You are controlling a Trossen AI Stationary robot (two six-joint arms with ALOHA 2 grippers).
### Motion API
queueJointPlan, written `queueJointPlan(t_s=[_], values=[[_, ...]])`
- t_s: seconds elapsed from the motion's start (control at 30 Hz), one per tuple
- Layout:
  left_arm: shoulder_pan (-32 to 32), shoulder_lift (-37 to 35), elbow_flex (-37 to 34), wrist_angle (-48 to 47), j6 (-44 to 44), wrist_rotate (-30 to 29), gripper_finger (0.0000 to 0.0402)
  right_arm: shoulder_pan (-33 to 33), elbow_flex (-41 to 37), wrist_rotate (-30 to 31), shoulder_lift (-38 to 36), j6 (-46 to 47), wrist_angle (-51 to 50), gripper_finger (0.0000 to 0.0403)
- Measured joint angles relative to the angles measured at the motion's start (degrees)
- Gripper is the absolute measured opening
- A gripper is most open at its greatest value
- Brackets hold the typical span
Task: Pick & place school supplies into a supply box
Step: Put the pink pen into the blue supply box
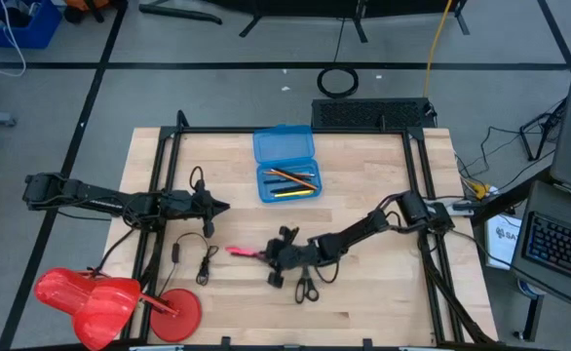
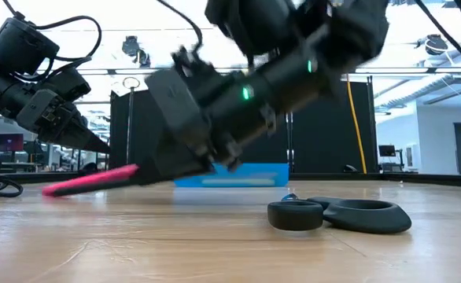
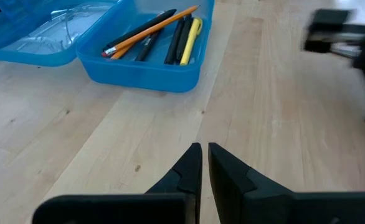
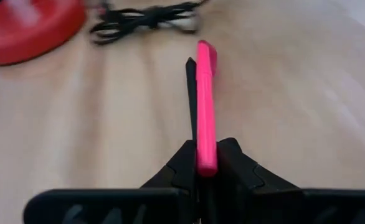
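Observation:
The supply box (image 1: 285,181) lies open at the table's far middle, its lid (image 1: 284,144) folded back. Several pens and pencils (image 3: 151,34) lie in its tray. My right gripper (image 1: 264,255) is shut on a pink pen (image 4: 205,99) at the table's middle, low over the wood. Black-handled scissors (image 1: 305,289) lie flat on the table just nearer than that gripper, also in the low view (image 2: 341,214). My left gripper (image 3: 204,163) waits, shut and holding nothing, left of the box, above the table. My right gripper pinches the pink pen between its two fingers at the pen's end (image 4: 206,163). The pen runs along the fingers and sticks out well past them toward the table's left. It slants down, its free end (image 2: 53,189) close to the wood; whether it touches, I cannot tell.
A coiled black cable (image 1: 196,255) lies left of the pink pen. Red plastic items (image 1: 110,297) sit at the near left corner. Bare wood lies between the right gripper and the box.

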Motion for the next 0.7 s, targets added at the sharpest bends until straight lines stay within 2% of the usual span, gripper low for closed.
queueJointPlan(t_s=[0.1,0.27,0.37,0.47,0.63,0.7], values=[[0.0,0.0,0.0,0.0,-0.2,0.0,0.0031,-0.9,-4.5,-0.1,0.0,2.1,6.6,0.0037],[0.0,0.0,0.0,0.0,0.2,0.0,0.0031,-1.7,-9.9,-1.9,0.0,5.3,15.5,0.0079],[0.0,0.0,0.0,-0.2,0.2,0.0,0.0031,-2.2,-11.6,-1.5,0.0,5.8,18.0,0.0083],[0.0,0.0,0.0,-0.5,0.3,0.0,0.0031,-2.1,-11.7,-1.6,0.0,5.8,17.9,0.0067],[0.0,0.0,0.0,-0.6,0.3,0.0,0.0031,-2.2,-11.7,-3.7,-0.1,5.5,18.0,0.0007],[0.0,0.0,0.0,-0.6,0.3,0.0,0.0031,-2.2,-11.7,-3.9,-0.1,5.5,18.5,0.0011]])
